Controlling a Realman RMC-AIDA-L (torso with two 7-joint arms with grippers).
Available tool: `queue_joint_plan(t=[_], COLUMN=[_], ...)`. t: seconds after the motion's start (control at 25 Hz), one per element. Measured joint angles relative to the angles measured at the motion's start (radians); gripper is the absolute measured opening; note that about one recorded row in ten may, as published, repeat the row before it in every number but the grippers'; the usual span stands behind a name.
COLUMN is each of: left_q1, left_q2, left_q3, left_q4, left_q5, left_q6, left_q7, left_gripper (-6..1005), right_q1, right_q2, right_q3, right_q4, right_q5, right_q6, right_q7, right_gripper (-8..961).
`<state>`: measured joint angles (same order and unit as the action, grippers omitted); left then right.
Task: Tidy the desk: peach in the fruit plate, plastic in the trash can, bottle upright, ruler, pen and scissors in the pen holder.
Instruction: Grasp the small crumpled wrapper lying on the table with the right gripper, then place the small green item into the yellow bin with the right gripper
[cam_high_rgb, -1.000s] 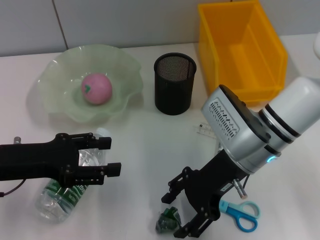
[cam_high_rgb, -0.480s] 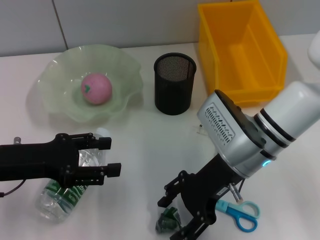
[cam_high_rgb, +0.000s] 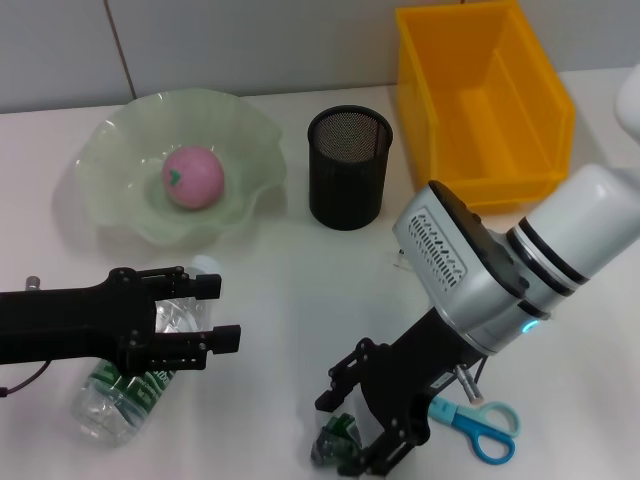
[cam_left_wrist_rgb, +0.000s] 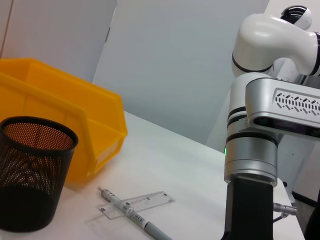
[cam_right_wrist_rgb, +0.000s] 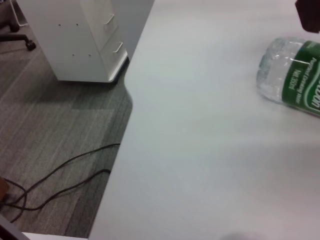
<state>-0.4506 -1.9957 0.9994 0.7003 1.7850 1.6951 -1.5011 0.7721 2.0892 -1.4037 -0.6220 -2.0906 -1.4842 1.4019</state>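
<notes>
Green crumpled plastic (cam_high_rgb: 338, 438) is bracketed by the spread fingers of the right gripper (cam_high_rgb: 352, 420) at the near table edge — not clamped. Left gripper (cam_high_rgb: 208, 313) is held open over the lying bottle (cam_high_rgb: 130, 385), near left. Peach (cam_high_rgb: 193, 176) is seated in the fruit plate (cam_high_rgb: 110, 150) — far left.
</notes>
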Motion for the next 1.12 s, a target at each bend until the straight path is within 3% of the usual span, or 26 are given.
queue_joint_plan(t=[0.16,0.68,0.96,1.12], left_q1=[0.001,0.001,0.001,0.001], left_q2=[-0.001,-0.003,-0.002,-0.003], left_q3=[-0.001,-0.008,-0.011,-0.016], left_q4=[-0.001,-0.001,-0.001,-0.001], left_q5=[-0.001,-0.001,-0.001,0.0], left_q6=[0.001,0.005,0.005,0.001], left_q7=[0.004,0.006,0.008,0.009], left_gripper=[772,772,772,771], right_q1=[0.001,-0.001,-0.018,-0.063], right_q2=[0.0,-0.011,-0.021,-0.024], right_q3=[-0.002,0.021,0.155,0.274], right_q4=[0.022,0.019,-0.006,-0.072], right_q5=[0.0,0.059,0.056,0.058], right_q6=[0.033,0.011,-0.038,-0.064], right_q7=[0.0,0.0,0.0,-0.002], right_gripper=[725,313,133,93])
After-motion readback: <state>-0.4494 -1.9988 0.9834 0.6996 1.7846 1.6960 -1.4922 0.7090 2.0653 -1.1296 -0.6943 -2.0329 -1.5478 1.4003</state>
